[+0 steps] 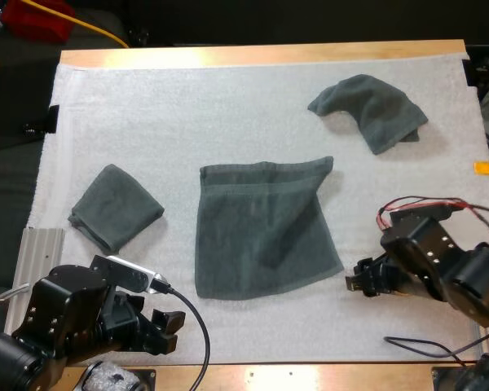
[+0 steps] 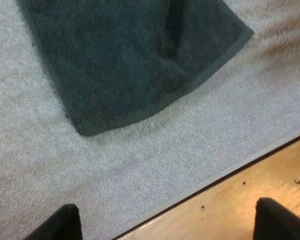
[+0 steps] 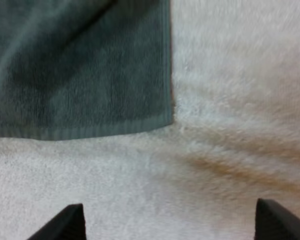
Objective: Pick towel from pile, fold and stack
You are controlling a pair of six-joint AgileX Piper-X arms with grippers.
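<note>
Flat towel [image 1: 265,228] lies spread at centre of white mat [image 1: 228,90], a few wrinkles. Folded towel [image 1: 114,206] is to its left, crumpled towel [image 1: 373,110] far right. Left gripper [image 1: 169,332] & right gripper [image 1: 360,278] are both spread wide, empty, just off flat towel's near corners. Cloth prob. soft, light, limp, so it'll sag & drag. Best to pinch near corners at hem.

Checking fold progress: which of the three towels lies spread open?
The centre towel; the left towel is folded small, the far-right towel is crumpled.
</note>
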